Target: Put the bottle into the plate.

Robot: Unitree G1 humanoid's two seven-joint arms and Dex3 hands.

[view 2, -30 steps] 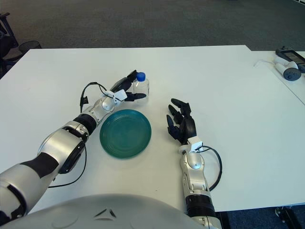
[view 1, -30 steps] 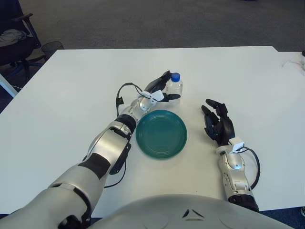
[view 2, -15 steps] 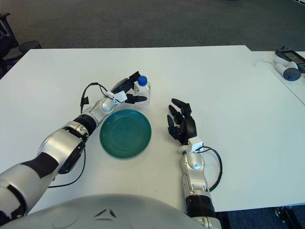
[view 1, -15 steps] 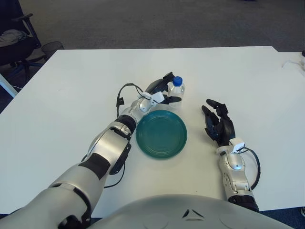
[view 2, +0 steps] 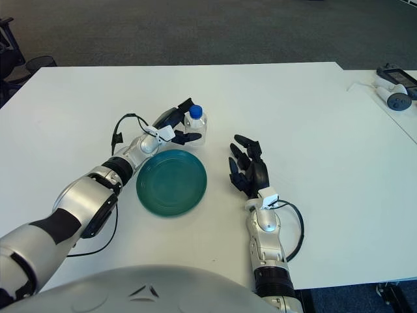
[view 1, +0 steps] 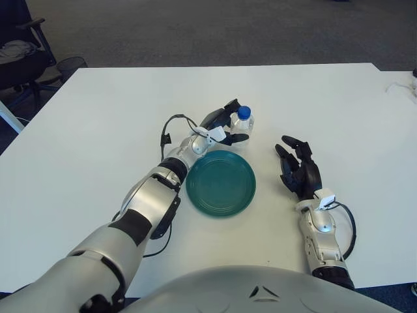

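Grip: left hand is clasping bottle
Advice: keeping bottle upright, lowering onto near plate
Right hand: open, idling right of plate

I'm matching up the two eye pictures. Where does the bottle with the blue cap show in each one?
Left eye view: the bottle stands just above centre, held in the left hand.
Right eye view: the bottle shows left of centre, in the same grasp.
Shared landmark: the green plate, just below the bottle in both. The right hand shows to the plate's right.
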